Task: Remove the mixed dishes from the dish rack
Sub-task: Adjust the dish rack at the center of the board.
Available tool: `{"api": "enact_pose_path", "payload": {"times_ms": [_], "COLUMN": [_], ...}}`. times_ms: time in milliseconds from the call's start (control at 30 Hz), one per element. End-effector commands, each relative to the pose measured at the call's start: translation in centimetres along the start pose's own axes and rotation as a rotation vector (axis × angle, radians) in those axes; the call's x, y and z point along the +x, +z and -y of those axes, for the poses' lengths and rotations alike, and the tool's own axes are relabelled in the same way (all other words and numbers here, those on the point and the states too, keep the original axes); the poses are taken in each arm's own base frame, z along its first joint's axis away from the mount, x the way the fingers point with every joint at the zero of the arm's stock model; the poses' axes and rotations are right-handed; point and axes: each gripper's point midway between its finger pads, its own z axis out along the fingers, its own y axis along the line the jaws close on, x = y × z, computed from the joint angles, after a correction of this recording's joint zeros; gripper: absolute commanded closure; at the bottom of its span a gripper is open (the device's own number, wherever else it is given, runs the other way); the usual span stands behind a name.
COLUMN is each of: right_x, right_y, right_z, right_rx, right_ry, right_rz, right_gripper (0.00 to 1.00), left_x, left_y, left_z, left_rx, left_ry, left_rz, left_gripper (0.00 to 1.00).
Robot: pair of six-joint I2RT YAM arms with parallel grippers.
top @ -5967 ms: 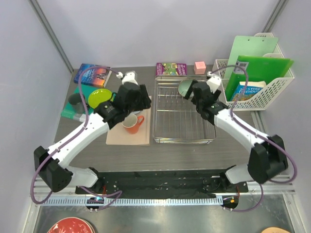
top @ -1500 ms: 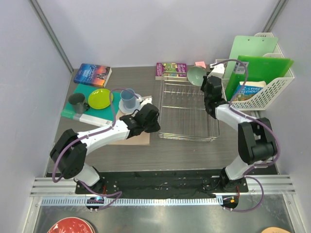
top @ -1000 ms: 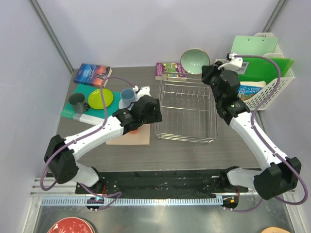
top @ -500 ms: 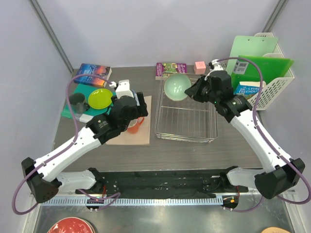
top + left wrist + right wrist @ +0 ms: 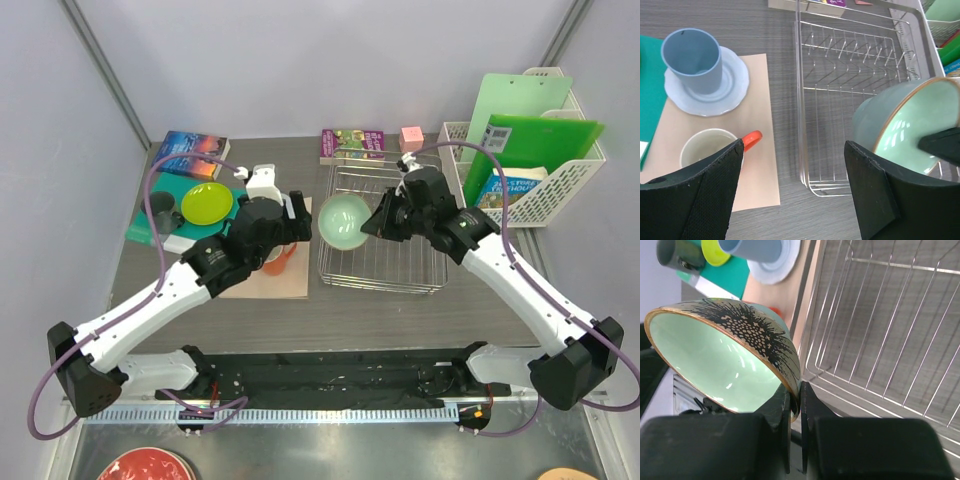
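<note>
Right end effector [image 5: 795, 404] pinches the bowl [image 5: 725, 360] by its rim, tilted on edge, rack [image 5: 799, 100] directly beneath; judged mid-carry outward. Left end effector [image 5: 792, 148] spread wide, unloaded; mug [image 5: 710, 148] beneath its left finger.

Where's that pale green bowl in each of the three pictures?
Top: bowl at centre, above the left edge of the rack.
Left wrist: bowl at the right edge.
Right wrist: bowl lower left, pinched by the right claw.
Shared landmark: the rack.
</note>
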Motion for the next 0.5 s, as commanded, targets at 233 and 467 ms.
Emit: {"api": "enact_pose_path", "payload": {"times_ms": [233, 467], "right_x": [-0.3, -0.1], "right_y": [-0.8, -0.1], "right_z": [-2.5, -2.2], "right_rx": [-0.121, -0.110], "right_ry": [0.003, 0.001], "right_rz": [0.037, 0.030], "right_gripper": [0.99, 0.99], "left_x": [-1.4, -2.1], "left_y": [-0.6, -1.6], "left_z": [2.2, 2.6], "left_rx": [0.115, 0.168], "left_ry": [-0.089, -0.138], "left_rz": [0.062, 0.093], "left_gripper": [0.20, 0.21]}}
